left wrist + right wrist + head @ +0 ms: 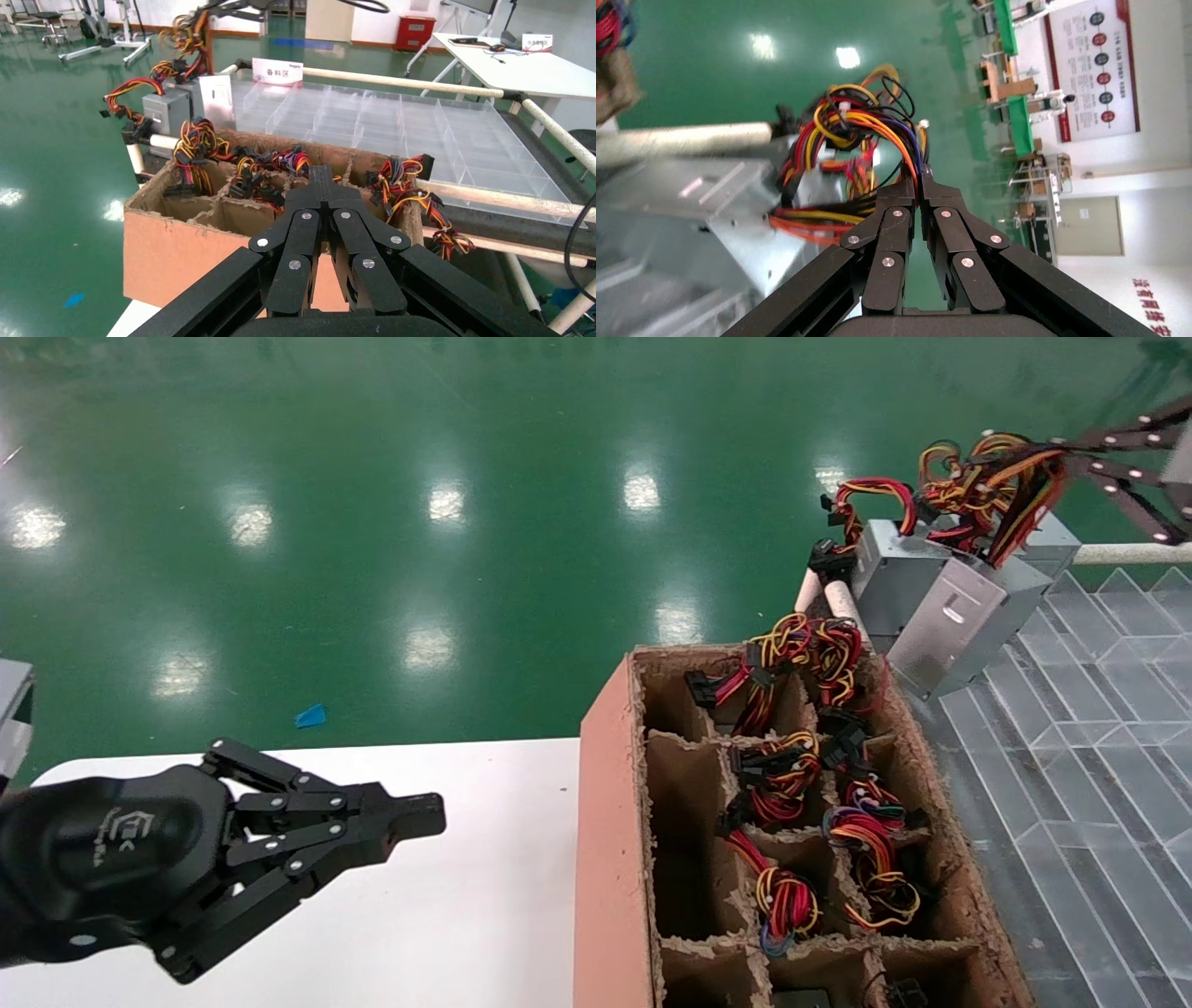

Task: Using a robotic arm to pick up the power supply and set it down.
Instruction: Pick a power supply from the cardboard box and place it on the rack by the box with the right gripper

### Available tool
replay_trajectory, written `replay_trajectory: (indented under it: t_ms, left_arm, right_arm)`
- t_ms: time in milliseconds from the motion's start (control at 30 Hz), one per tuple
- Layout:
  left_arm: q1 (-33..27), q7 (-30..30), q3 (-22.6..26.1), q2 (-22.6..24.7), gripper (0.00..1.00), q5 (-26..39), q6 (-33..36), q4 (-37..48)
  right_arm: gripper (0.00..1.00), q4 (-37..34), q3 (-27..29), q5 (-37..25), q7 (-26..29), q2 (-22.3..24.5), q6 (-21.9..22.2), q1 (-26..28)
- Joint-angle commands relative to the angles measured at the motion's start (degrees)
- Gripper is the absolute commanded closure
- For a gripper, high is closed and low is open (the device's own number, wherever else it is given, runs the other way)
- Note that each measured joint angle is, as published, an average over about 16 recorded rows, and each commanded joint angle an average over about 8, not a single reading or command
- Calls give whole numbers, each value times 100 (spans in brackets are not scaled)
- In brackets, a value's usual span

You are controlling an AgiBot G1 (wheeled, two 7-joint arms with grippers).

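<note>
The power supply (950, 607), a silver-grey metal box, hangs tilted at the far left corner of the clear tray, beside the white rail. Its bundle of orange, yellow, red and purple wires (987, 486) rises from its top. My right gripper (1062, 458) reaches in from the upper right and is shut on those wires. In the right wrist view the orange and purple strands (905, 151) run between the closed tips of the right gripper (920, 184), with the box (701, 203) beyond. My left gripper (433, 812) is shut and holds nothing, parked over the white table (484, 896).
A cardboard box (605, 822) with dividers holds several more wire bundles (792, 775) in its cells, just below the hanging unit. The clear plastic compartment tray (1099, 738) lies to the right, edged by a white rail (1127, 553). Green floor lies beyond.
</note>
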Motion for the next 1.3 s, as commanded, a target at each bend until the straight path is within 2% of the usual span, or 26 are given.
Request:
replay_trajectory:
  t_ms: [33,333,800,1300]
  left_arm:
    - [0,0,0,0,100,0,0,0]
    - [0,0,0,0,100,0,0,0]
    - [0,0,0,0,100,0,0,0]
    - [0,0,0,0,100,0,0,0]
  right_arm:
    - [100,-247,17,40,-128,-197,70,24]
    - [100,-1159,87,96,-605,-656,253,290]
    - [100,-2335,142,166,-1283,-1180,260,616]
    - [100,-3280,87,89,-1443,-1583,464,668]
